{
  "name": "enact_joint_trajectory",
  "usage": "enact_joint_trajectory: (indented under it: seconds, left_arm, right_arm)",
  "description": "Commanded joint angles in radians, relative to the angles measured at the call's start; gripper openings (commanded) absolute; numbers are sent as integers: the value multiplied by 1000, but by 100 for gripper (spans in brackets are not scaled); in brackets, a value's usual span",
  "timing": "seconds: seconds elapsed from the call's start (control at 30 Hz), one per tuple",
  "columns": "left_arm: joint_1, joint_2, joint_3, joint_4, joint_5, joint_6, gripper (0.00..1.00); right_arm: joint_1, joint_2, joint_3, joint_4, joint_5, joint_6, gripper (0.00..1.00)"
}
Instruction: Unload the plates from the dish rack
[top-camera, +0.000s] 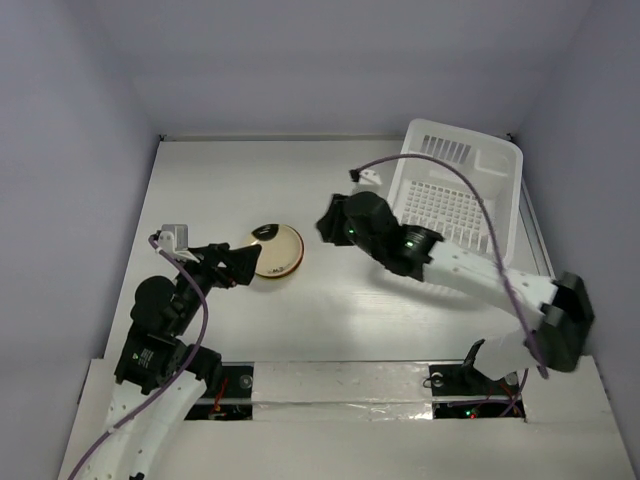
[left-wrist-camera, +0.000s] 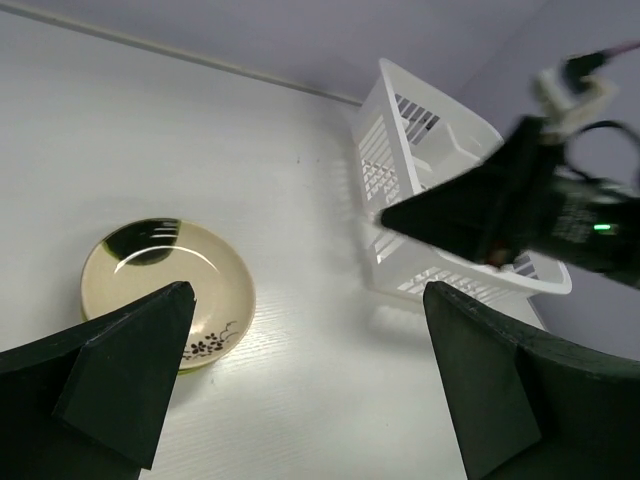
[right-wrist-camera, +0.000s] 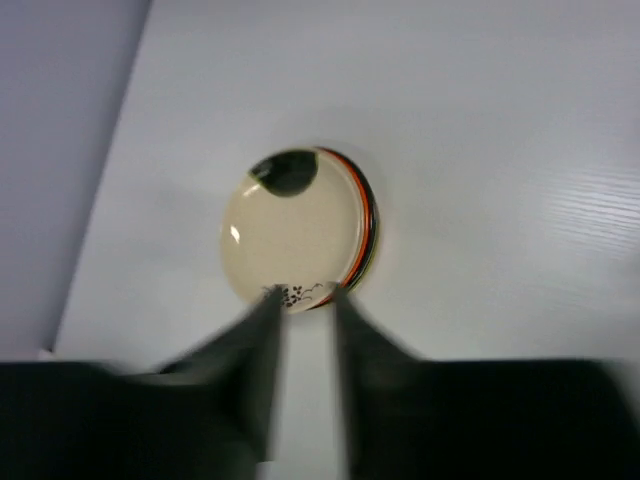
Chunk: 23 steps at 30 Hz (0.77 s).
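Top external view had the stack of small round glossy plates (top-camera: 277, 250), cream one uppermost, sitting on the white table (top-camera: 330, 320), well apart from the white slotted plastic dish rack (top-camera: 440, 200). The rack looked bare, so unloading seemed finished. Left gripper (top-camera: 243, 268) gaped wide beside the stack; right gripper (top-camera: 323, 228), fingers narrowly parted, held nothing.

I see the plates (top-camera: 276, 250) stacked flat, cream one on top. The white dish rack (top-camera: 445, 150) sits at their two o'clock.

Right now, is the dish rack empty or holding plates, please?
Seemingly empty: the dish rack shows bare grid floor; the plates lie stacked on the table.
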Motion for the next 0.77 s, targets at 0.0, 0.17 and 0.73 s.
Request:
enact_joint_trajectory:
  seconds: [0.0,0.17,0.73]
  left_arm:
    - [5,15,51,40,28,17,99]
    - [5,55,161,35,10,59,99]
    - [5,139,307,132,-47,129,99]
  right_arm:
    - [8,-249,-102,-23,249,0,0]
    - [8,-667,-269,32,374,-72,0]
    - [8,-1211,-367,-18,560,-214,100]
